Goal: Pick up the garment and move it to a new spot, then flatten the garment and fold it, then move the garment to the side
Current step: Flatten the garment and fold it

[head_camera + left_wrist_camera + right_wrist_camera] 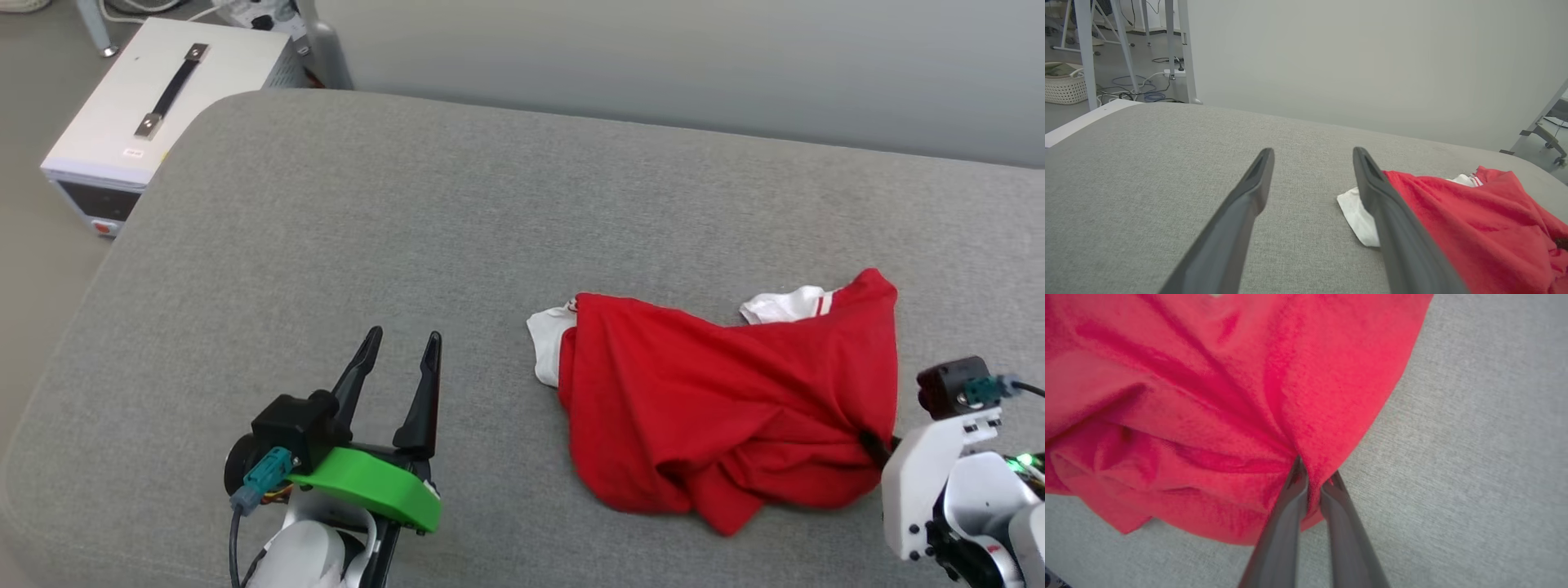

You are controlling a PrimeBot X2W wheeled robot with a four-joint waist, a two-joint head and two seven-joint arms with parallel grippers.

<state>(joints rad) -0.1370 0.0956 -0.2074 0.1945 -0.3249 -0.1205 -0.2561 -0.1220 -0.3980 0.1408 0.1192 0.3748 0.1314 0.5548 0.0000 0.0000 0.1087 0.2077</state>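
Grey cloth-covered table top bears the red shirt [718, 408], likely limp and light; right claw [1312, 475] pinches its edge fold, left claw [404, 335] gapes empty.

The left claw [404, 333] shows at the lower left of the head view, its two long dark fingers [420, 392] pointing up and away from the robot, spread well apart with nothing between them. They rise from a green wrist bracket [371, 486] with a black wrist camera [290, 425] beside it. The right claw [1312, 469] points toward the robot's left from the lower right, behind a tilted white wrist housing [927, 469], its fingers [1286, 522] pressed nearly together and pinching a fold of the garment [1208, 396] at their tips.
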